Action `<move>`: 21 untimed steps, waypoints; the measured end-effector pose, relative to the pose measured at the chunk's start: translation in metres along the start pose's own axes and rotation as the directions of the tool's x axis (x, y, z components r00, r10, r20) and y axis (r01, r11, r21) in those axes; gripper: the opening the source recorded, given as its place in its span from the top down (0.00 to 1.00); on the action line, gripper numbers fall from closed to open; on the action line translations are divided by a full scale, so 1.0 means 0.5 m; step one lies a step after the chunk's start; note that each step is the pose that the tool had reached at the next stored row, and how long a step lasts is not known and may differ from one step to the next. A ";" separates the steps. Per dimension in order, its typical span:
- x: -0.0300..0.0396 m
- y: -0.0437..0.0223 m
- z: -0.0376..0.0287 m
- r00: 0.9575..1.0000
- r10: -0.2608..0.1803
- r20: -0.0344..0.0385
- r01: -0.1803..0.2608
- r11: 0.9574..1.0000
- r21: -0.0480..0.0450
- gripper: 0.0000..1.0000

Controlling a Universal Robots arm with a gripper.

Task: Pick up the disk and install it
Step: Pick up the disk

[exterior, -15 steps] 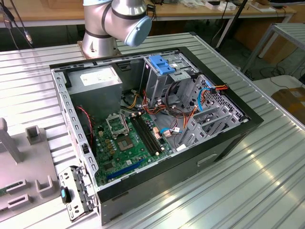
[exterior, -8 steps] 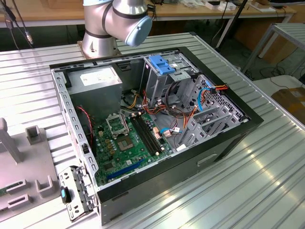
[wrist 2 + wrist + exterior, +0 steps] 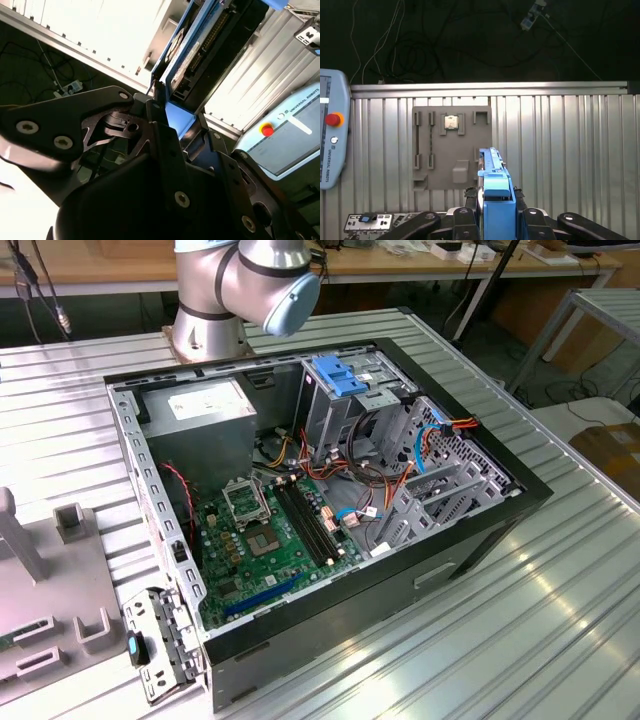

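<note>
Disk (image 3: 492, 167) is pinched in the hand (image 3: 493, 196), with the fingers pressed onto its blue carrier rails at one end. The rest of its length stands clear beyond them. It is held edge-on, well above the ribbed worktop (image 3: 570, 150) and the grey fixture plate (image 3: 445, 162), probably so the free end can slide into a bay. The computer case (image 3: 450, 560) lies open on its side, which leaves the drive cage (image 3: 335, 415) at its far side reachable from above.
</note>
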State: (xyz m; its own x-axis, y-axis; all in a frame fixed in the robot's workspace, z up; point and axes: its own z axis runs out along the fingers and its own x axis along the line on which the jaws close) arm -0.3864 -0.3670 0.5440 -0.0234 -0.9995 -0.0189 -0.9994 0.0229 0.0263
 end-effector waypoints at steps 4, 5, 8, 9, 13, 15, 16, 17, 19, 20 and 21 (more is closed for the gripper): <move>0.000 -0.004 0.001 1.000 0.000 0.000 0.000 1.000 0.010 0.63; 0.000 -0.005 0.002 1.000 0.000 -0.001 0.000 1.000 0.011 0.63; -0.001 -0.032 0.003 1.000 0.000 -0.001 0.000 1.000 0.011 0.63; -0.001 -0.039 0.003 1.000 0.000 -0.001 0.000 1.000 0.011 0.63; -0.002 -0.090 0.005 1.000 0.000 0.000 0.000 1.000 0.012 0.63; -0.002 -0.096 0.005 1.000 0.000 -0.001 0.000 1.000 0.013 0.63; -0.002 -0.101 0.006 1.000 0.000 0.000 0.000 1.000 0.015 0.63; -0.002 -0.105 0.007 1.000 0.000 -0.001 0.000 1.000 0.018 0.63; -0.002 -0.110 0.009 1.000 0.000 -0.002 0.000 1.000 0.025 0.63; -0.002 -0.114 0.011 1.000 0.000 -0.007 0.001 0.999 0.034 0.63; -0.002 -0.115 0.011 1.000 0.000 -0.009 0.001 0.999 0.038 0.63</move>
State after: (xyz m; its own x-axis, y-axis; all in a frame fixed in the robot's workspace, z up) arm -0.3288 -0.3671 0.5368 -0.0228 -0.9997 -0.0102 -0.9997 0.0229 -0.0118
